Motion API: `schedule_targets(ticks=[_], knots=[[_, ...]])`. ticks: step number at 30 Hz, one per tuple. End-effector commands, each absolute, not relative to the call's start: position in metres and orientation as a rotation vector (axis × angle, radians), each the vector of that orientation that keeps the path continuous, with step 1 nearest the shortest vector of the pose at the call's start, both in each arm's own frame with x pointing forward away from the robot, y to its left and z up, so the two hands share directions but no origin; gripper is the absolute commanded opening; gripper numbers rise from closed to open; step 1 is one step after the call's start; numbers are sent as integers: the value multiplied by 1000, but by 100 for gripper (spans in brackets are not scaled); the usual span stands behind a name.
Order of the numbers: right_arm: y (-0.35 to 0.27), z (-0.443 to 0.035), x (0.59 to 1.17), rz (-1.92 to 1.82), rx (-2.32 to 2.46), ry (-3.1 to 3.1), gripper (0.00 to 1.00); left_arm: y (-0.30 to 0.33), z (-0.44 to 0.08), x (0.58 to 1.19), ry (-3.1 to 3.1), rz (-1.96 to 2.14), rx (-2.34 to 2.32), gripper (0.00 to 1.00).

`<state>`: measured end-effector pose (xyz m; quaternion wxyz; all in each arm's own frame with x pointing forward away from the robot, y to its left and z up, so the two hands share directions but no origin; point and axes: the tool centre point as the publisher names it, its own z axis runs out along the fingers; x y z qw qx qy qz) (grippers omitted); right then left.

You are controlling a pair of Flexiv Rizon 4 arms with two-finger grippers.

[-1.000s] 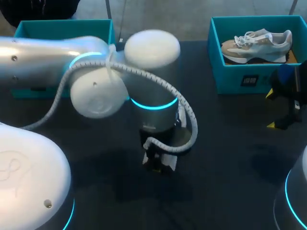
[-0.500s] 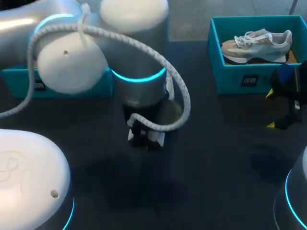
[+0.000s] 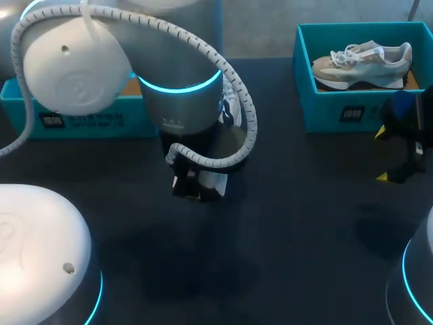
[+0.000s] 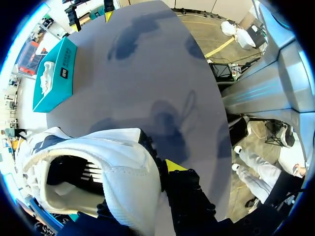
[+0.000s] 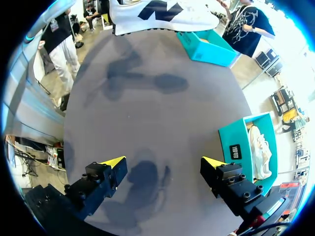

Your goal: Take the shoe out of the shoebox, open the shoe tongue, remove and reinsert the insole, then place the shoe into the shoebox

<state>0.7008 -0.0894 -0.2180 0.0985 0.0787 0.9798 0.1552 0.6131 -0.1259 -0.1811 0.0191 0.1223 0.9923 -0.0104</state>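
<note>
— Step in hand, as you read it?

— Carrying, I'd say. The shoe is off the counter, up in the air close to the shoebox on the left, with its mouth open toward the wrist camera. Whether the insole is seated inside I cannot tell, because the interior is dark.

— And the left hand?

— It is pinching the shoe at the padded rim. One yellow tip shows on the outside of the collar. The other is hidden inside the shoe, but nothing else holds the shoe up.

— The right hand?

— Spread wide and holding nothing, over bare counter. It sits just in front of the second shoebox, where the other shoe lies.

— What does the next move call for?

— If this is the return leg, the shoe must clear the shoebox wall, come level with the sole down, and be lowered before the pinch lets go. If insole work remains, the shoe needs setting down within reach of the right hand, which is well apart from it now.

— What differs from a second ago?

— The left wrist has travelled from mid-counter back and leftward toward the shoebox, taking the shoe with it. The right hand and the second shoebox have not shifted.
</note>
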Motion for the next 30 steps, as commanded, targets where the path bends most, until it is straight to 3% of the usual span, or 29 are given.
schedule_targets(ticks=[1,30], knots=[[-89,-219,700,455,234,2898,100,-124,-181,614,3078,-40,381,0],[-89,-219,700,455,234,2898,100,21,-186,641,3075,-233,202,0]])
